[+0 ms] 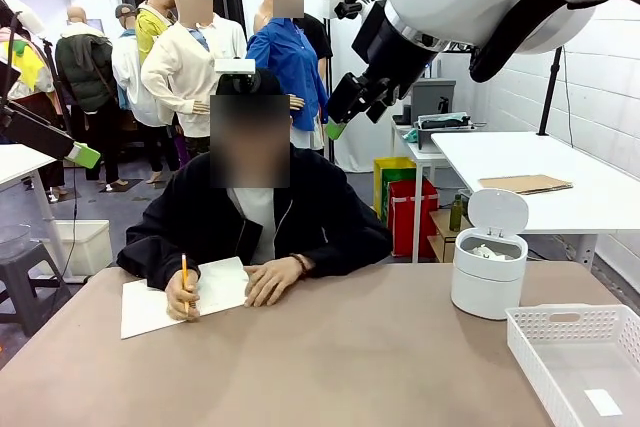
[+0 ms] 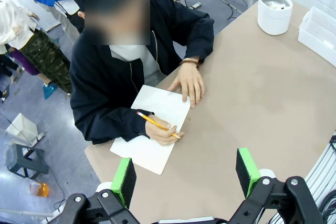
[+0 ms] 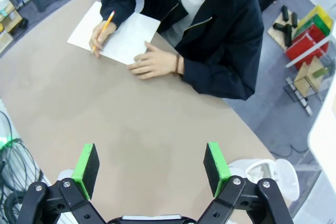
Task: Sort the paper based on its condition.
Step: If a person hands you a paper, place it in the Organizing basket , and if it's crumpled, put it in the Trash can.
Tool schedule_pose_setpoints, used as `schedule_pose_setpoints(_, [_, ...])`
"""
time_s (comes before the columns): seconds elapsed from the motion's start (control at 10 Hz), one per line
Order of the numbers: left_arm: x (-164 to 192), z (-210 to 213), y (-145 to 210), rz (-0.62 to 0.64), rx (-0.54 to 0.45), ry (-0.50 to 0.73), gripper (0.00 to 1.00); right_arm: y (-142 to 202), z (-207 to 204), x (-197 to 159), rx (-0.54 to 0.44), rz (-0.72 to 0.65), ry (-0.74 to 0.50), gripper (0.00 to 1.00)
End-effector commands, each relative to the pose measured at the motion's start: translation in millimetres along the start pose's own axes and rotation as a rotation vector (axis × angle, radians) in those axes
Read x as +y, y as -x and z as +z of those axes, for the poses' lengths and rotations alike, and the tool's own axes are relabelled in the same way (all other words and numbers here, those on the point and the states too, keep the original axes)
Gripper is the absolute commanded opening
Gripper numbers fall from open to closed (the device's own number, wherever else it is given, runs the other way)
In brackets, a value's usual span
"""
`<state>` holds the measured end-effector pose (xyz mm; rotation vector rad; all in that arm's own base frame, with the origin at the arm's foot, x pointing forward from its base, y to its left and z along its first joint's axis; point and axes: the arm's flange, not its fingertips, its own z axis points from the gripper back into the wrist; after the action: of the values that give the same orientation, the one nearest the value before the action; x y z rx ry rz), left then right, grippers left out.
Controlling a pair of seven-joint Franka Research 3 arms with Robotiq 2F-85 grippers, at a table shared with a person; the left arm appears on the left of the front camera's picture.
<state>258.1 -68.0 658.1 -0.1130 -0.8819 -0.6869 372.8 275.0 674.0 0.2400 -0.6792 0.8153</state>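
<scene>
The left claw (image 2: 185, 174) is hanging over the table (image 2: 252, 103) with its pads spread wide and nothing between them, while just ahead of it the person's hand (image 2: 165, 134) is writing with a pencil (image 2: 155, 123) on the notebook (image 2: 163, 103). The right claw (image 3: 151, 166) is likewise gaping wide and empty, and the paper (image 1: 490, 250), a crumpled white wad, is lying inside the open white bin (image 1: 487, 292) below and to that claw's right, well apart from the left claw. The wad is looking light, soft and springy, so a gentle pinch across its bulkiest middle, coming straight down through the bin's mouth, is probably going to hold best without squashing it flat or letting it slip.
</scene>
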Motion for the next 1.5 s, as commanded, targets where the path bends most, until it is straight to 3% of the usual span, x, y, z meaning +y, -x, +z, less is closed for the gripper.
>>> schedule_pose_setpoints(0.0, [0.7, 0.3, -0.1, 0.002, 0.0, -0.001, 1.0, 1.8, -2.6, -2.3, -0.016, -0.016, 0.0, 1.0])
schedule_pose_setpoints(1.4, [0.7, 0.3, -0.1, 0.002, 0.0, -0.001, 1.0, 0.0, 0.0, 0.0, 0.0, 0.0, 0.0, 1.0])
